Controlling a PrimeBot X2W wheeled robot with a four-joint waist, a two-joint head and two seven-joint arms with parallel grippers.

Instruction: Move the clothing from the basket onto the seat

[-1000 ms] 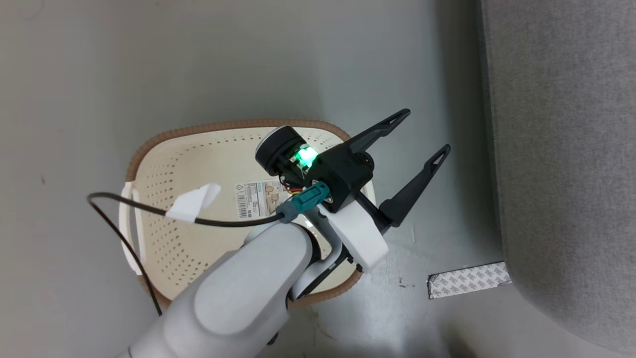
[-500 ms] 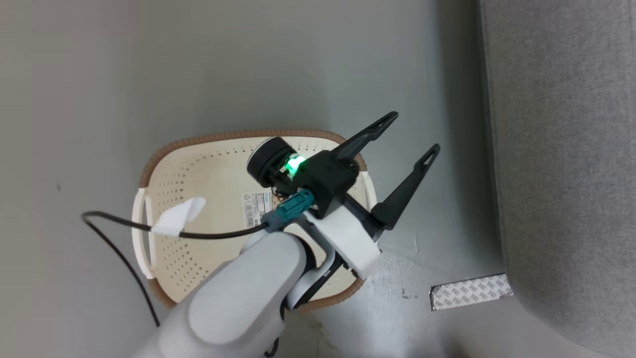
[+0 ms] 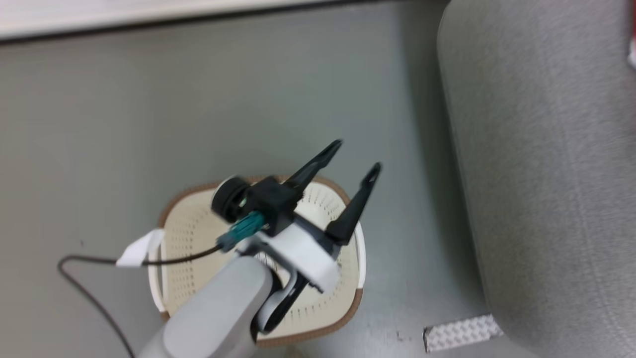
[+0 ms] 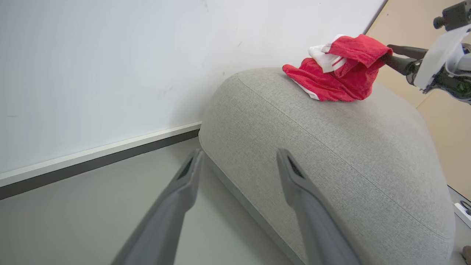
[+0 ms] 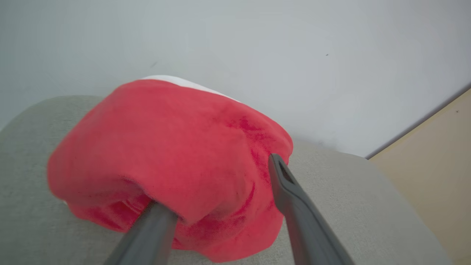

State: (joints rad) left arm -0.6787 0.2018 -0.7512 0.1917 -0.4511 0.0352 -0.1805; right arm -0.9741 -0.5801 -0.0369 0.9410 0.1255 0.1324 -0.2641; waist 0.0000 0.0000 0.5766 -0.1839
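Clothing (image 5: pixel 173 154) on the seat (image 5: pixel 349 191), draped over one finger of the spread right gripper (image 5: pixel 219 184), could be dragged off if snagged; left gripper (image 3: pixel 357 155) is held wide.

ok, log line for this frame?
clothing: on seat | basket: empty | right gripper: open, one finger under clothing | left gripper: open, above basket

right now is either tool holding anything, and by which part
Nothing clamped. Left tool open, empty. Right tool open; bright red soft garment on the grey fabric sofa drapes over one finger.
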